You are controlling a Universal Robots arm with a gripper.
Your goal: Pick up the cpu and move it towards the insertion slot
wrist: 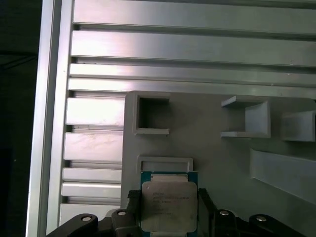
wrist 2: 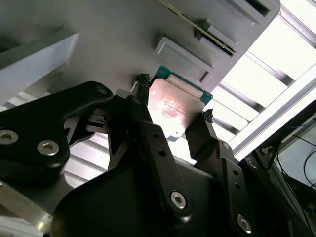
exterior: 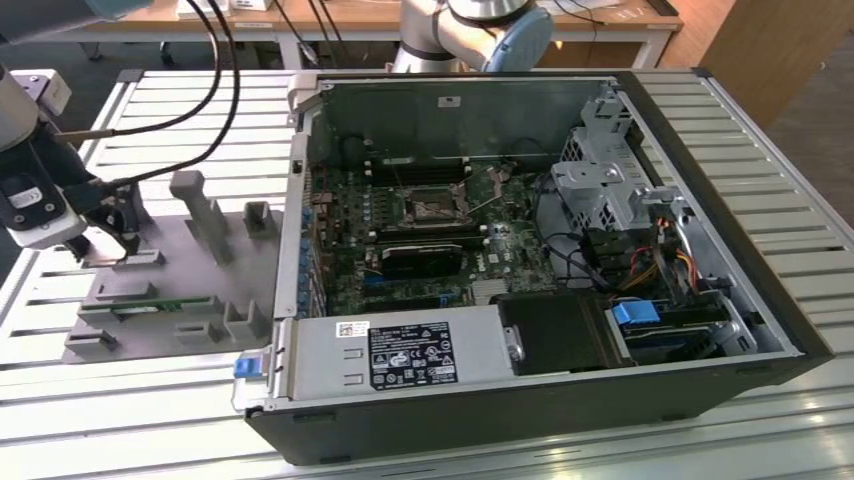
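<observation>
Cpu [wrist: 169,206] pinched edgewise in downward-pointing claw [wrist 2: 175,98], low over grey fixture [wrist: 217,158].

Even light; in the second wrist view glare whitens table slats [wrist 2: 256,74], cpu [wrist 2: 170,106] gleams pink.

cpu [wrist: 169,205]: silver top, green rim | tool [wrist 2: 175,98]: black | fixture [wrist: 212,163]: grey

One cpu [wrist: 169,205], one gripper [wrist 2: 175,98] with two black fingers [wrist 2: 148,128], one grey fixture [exterior: 200,270] and one green memory strip [exterior: 160,305] — all outside the computer case [exterior: 694,130], off its side toward the exterior view's left. Inside that one case — one insertion slot [exterior: 430,207], one power supply box [exterior: 400,352].
</observation>
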